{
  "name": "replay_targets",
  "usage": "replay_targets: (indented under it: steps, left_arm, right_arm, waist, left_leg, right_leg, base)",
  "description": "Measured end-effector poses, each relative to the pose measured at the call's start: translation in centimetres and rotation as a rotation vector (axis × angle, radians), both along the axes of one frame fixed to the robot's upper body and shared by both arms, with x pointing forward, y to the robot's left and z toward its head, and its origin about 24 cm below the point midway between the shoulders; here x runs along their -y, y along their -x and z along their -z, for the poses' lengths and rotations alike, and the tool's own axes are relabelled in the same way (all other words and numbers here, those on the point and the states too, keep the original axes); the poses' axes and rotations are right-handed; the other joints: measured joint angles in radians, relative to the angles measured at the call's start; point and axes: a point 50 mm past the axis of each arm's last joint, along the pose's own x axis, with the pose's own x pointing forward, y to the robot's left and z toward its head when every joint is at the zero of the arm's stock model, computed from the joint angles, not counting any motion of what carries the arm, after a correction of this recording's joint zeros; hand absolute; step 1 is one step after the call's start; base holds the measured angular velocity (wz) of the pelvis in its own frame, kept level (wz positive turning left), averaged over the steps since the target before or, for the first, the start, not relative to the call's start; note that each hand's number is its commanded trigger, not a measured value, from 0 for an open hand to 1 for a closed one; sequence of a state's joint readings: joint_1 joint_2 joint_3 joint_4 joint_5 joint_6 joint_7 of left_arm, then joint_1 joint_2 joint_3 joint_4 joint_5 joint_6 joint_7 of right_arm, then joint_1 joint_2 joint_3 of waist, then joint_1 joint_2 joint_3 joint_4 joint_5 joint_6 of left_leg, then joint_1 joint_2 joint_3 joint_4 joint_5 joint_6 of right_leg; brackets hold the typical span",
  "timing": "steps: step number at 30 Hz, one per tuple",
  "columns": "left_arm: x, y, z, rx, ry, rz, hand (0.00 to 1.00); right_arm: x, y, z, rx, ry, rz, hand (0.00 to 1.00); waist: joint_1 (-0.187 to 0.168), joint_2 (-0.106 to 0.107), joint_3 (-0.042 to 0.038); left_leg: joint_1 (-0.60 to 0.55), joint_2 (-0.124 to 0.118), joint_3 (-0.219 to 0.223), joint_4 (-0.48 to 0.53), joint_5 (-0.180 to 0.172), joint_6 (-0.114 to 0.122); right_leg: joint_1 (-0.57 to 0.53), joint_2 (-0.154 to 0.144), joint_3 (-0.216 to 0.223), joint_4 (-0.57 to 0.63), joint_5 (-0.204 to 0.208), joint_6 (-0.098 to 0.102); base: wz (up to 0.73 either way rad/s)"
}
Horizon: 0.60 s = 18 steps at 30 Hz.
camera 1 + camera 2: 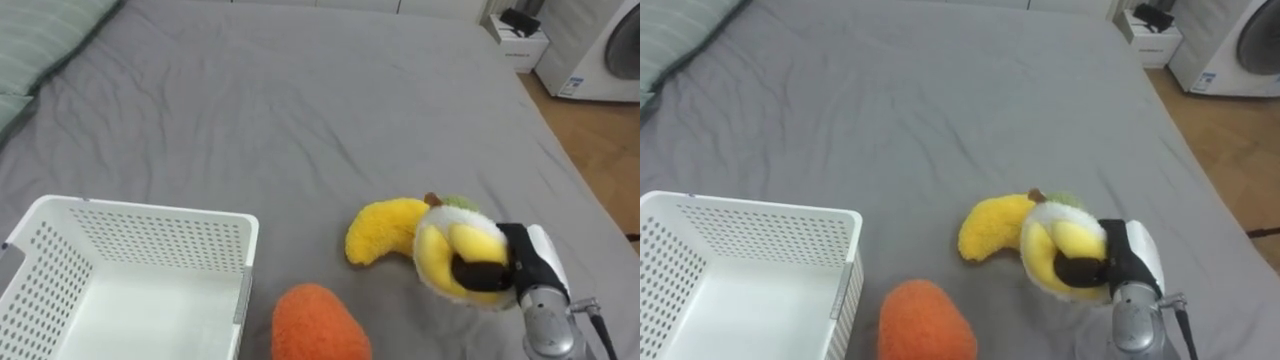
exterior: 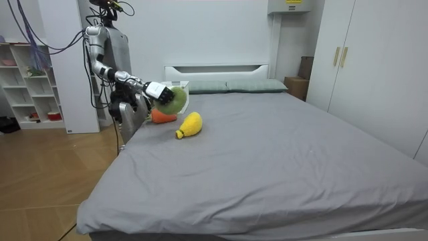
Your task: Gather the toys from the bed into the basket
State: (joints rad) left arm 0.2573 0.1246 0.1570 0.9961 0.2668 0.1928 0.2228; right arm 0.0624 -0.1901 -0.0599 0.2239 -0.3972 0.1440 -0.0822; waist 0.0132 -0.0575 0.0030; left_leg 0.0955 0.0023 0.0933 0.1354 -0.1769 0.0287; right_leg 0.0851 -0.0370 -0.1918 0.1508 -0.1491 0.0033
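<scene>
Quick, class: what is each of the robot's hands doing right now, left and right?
Right hand: shut on the round yellow, white and green plush toy.
Left hand: cannot be told.

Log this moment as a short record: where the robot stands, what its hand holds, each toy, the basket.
robot: stands at the side of the bed, one arm stretched over it
right hand: fingers closed on a round plush toy, yellow and white, held above the sheet
yellow plush: lies on the bed, just left of the held toy
orange plush: lies on the bed beside the basket
basket: white, on the bed at the robot's left; no toy in the part that shows
</scene>
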Motion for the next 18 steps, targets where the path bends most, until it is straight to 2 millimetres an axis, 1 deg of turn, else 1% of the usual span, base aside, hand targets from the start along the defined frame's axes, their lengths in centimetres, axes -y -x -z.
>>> replay_targets:
  steps: [2, 4, 7, 9, 12, 14, 18]
  left_arm:
    - [0.0, -0.1, 0.0, 0.0, 0.001, 0.0, 0.0]
    - [0.1, 0.0, 0.0, -0.002, 0.007, 0.004, 0.0]
    - [0.2, -0.1, 0.1, -0.002, 0.013, 0.004, 0.0]
    - [0.3, -0.1, 0.1, 0.0, 0.015, 0.005, 0.0]
    - [0.5, -0.2, 0.1, 0.003, 0.02, 0.005, 0.0]
    - [0.5, -0.5, 0.1, 0.01, 0.022, 0.006, 0.0]
    - [0.6, -1.1, 0.1, 0.024, 0.022, 0.009, 0.0]
  right_arm:
    - [-0.1, -0.4, -0.9, 0.037, 0.0, -0.011, 1.0]
    - [-0.3, -0.6, -1.2, 0.048, -0.003, -0.019, 1.0]
    - [-0.3, -0.7, -1.2, 0.045, -0.014, -0.026, 1.0]
    - [-0.5, -1.2, -1.5, 0.04, -0.013, -0.041, 1.0]
    - [-0.9, -2.5, -2.6, 0.066, -0.021, -0.067, 1.0]
    - [-1.4, -3.1, -4.0, 0.119, -0.022, -0.096, 1.0]
    - [-2.1, -4.0, -5.2, 0.162, -0.023, -0.126, 1.0]
  waist:
    - [0.0, 0.0, -0.0002]
    - [0.001, 0.001, -0.0003]
    - [0.015, 0.004, -0.0008]
    - [0.02, 0.004, -0.0005]
    - [0.025, 0.003, -0.0005]
    - [0.03, 0.003, -0.0005]
    - [0.051, 0.001, 0.0005]
  left_leg:
    - [0.001, 0.0, 0.0, 0.001, 0.0, 0.0]
    - [0.002, 0.0, 0.0, 0.001, 0.0, 0.0]
    - [0.002, 0.0, 0.002, 0.001, 0.0, 0.0]
    - [0.001, 0.0, 0.002, 0.002, 0.001, 0.0]
    - [0.001, -0.001, 0.002, 0.002, 0.001, 0.0]
    - [0.0, -0.001, 0.002, 0.0, 0.001, 0.0]
    - [-0.001, -0.001, 0.001, -0.001, 0.001, 0.0]
  right_leg:
    - [0.0, -0.003, 0.0, 0.001, 0.0, 0.0]
    - [0.001, -0.002, 0.0, 0.002, 0.0, 0.0]
    - [0.001, 0.002, 0.001, 0.004, 0.0, 0.0]
    - [0.0, 0.002, 0.001, 0.006, 0.0, 0.0]
    - [-0.001, 0.002, 0.002, 0.006, 0.0, 0.0]
    - [-0.002, 0.003, 0.002, 0.004, 0.0, 0.0]
    - [-0.002, 0.003, 0.0, 0.003, 0.0, 0.0]
  base:
    - [0.0]
    - [0.0]
    - [0.0]
    - [0.0]
    - [0.0]
    - [0.0]
    - [0.01]
